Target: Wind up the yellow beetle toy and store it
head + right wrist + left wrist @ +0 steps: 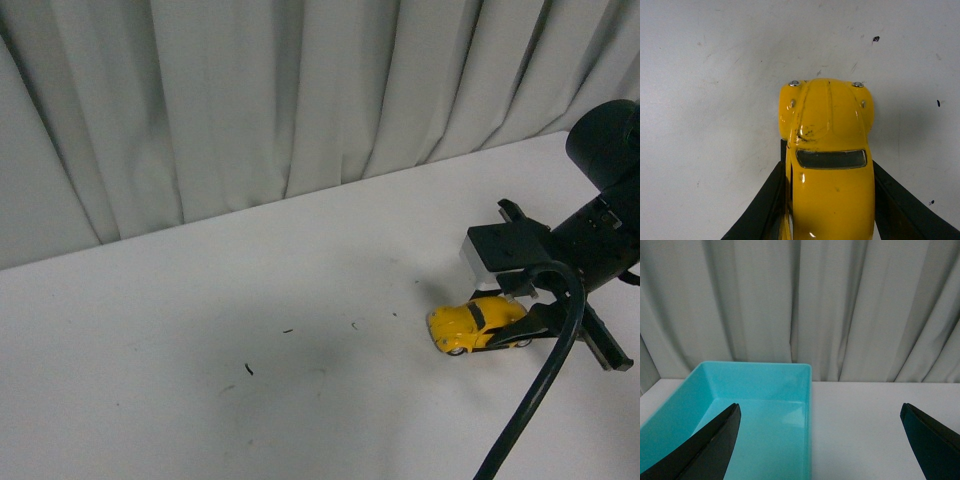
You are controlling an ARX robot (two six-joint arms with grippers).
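Your right gripper (pixel 497 316) clasps the yellow beetle toy (pixel 827 150), apparently resting on the white table (pixel 200 400).
Only the L wrist cam shows the turquoise bin (pixel 807 390), w/ your left gripper (pixel 820 410) spread wide near it; the R wrist cam shows both toy flanks pinched.

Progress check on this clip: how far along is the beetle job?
Done: the right claw is shut on the yellow beetle toy, which appears to sit wheels-down on the white table. In hand: that grip; whether any winding has happened cannot be told. Left: storing the toy, since the turquoise bin in front of the open left claw shows no toy inside.
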